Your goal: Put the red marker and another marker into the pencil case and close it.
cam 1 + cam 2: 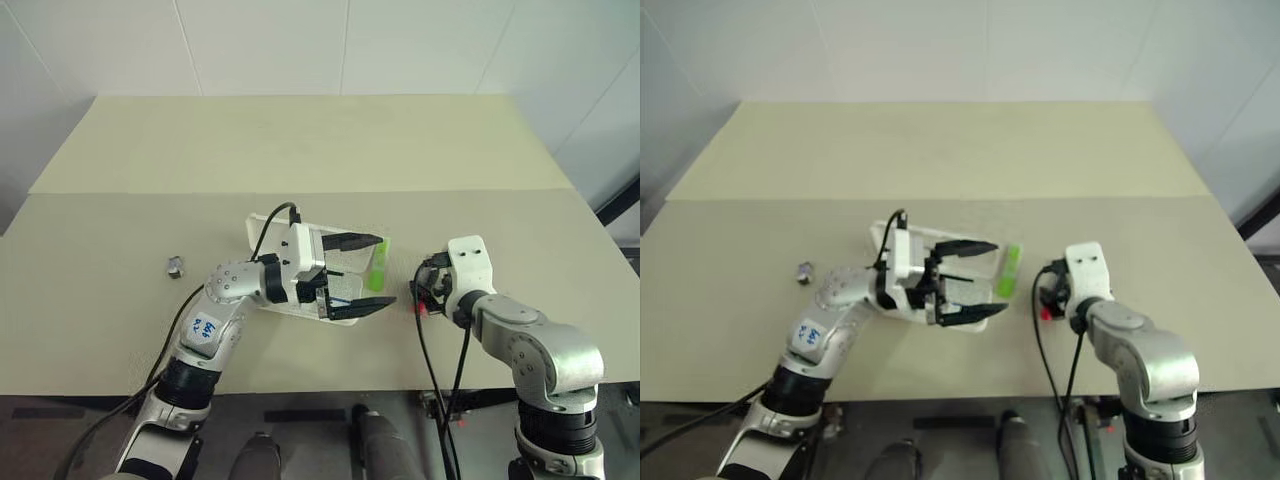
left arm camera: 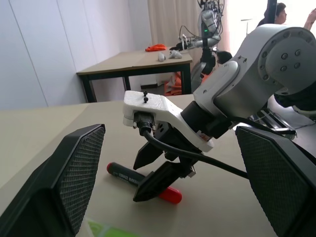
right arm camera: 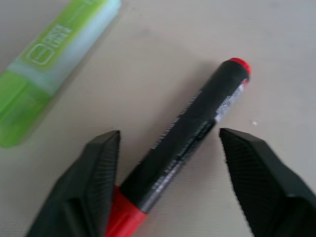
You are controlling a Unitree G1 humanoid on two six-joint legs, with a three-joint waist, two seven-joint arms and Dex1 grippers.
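Red marker [image 3: 182, 143] lies flat on the table [image 1: 300, 150], between the two black fingers of the right gripper [image 3: 168, 163]; the fingers stand apart on either side of the barrel and grip nothing. One finger pad sits just beside the red cap; whether it touches cannot be told. White print runs along the black barrel, too blurred to read. A small red tip closes the far end of the barrel.

Beside it, apart from the fingers, lies the lime-green highlighter [image 3: 44, 69], bearing a white outlined label whose wording cannot be made out. In the head views the highlighter rests at the right edge of the pencil case [image 1: 300, 300].

Left gripper [image 1: 365, 272] hovers over the open white case, jaws spread wide and empty, pointing toward the right arm.

A small grey object [image 1: 176, 265] sits alone on the table to the left of the case, well apart from it.

Table surface is plain beige, with a seam across its width. White panelled walls stand behind. The left wrist view shows a second table [image 2: 133, 61] carrying an orange item, another robot [image 2: 210, 24] and a person [image 2: 281, 12] beyond
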